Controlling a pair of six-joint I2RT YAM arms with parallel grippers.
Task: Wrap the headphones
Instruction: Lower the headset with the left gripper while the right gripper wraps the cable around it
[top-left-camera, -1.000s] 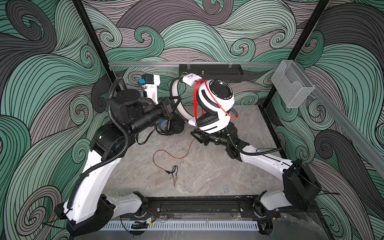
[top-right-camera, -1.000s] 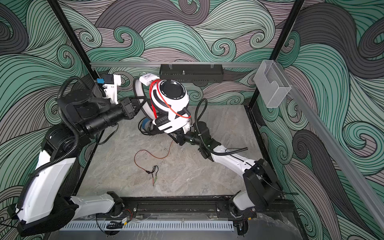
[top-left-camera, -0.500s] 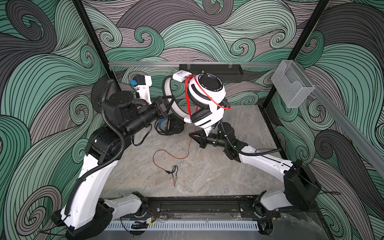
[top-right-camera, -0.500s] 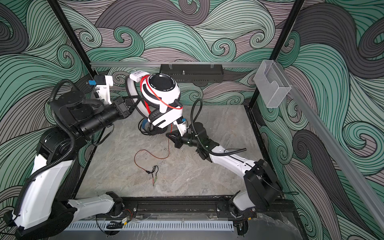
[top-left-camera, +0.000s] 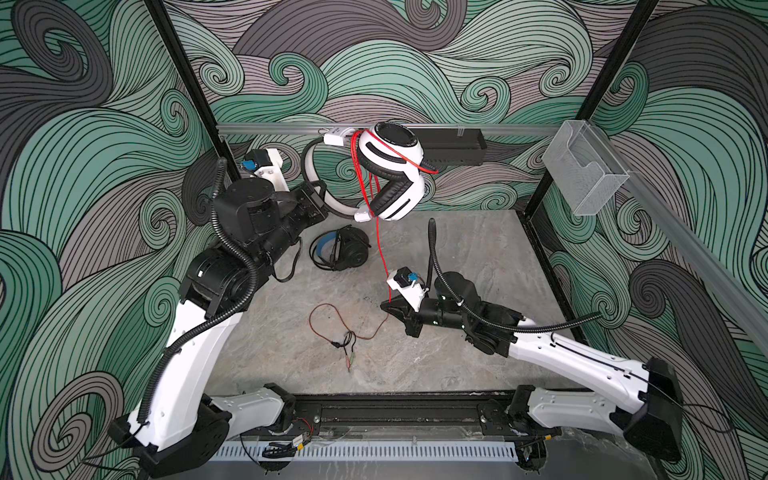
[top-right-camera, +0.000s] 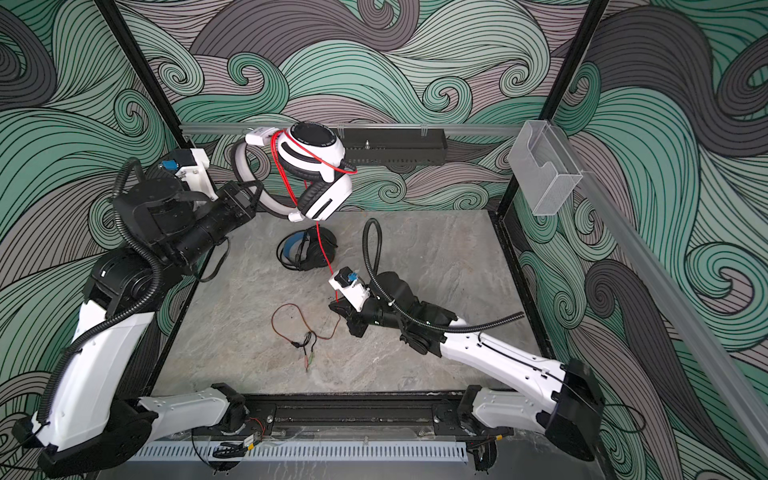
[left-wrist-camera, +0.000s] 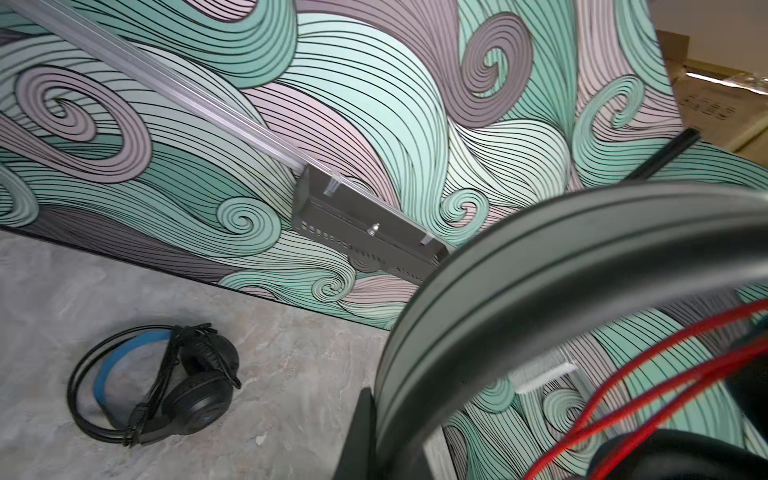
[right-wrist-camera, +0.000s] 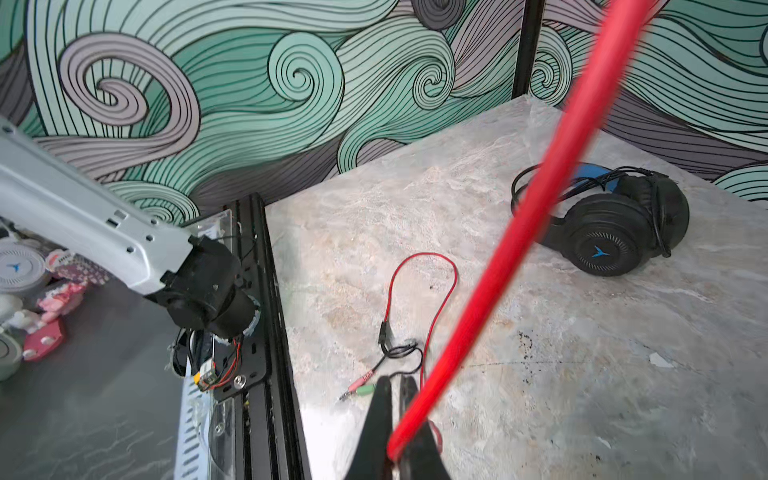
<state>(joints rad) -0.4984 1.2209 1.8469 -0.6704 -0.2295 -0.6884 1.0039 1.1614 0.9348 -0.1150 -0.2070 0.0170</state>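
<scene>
Right wrist view is showing the right gripper (right-wrist-camera: 397, 432) clenching on one red cable (right-wrist-camera: 519, 232), which is rising taut toward the upper right of the frame. Just past that gripper, the cable's slack end is lying in one loop on the counter (right-wrist-camera: 582, 374) and ending in two plugs (right-wrist-camera: 360, 386), one pink and one green.

In both top views the right gripper is sitting well above the counter near the centre of the frame. The red cable is running from it up the frame to the white headset (top-left-camera: 390, 174).

Two headsets are showing in all. The black headset (top-left-camera: 343, 249), with blue headband lining, is lying on the counter just above centre and left of the taut cable. Its own black cable is wrapping across it, and it is lying apart from both grippers.

Farther back, the left gripper (top-left-camera: 321, 198) is clamping the white headset's headband and holding it in the air at upper centre. Behind it, one black box (top-left-camera: 453, 145) is sitting on the rear wall. Red strands are crossing the white headset's two earcups. One clear bin (top-left-camera: 582, 174) is hanging at the upper right.
</scene>
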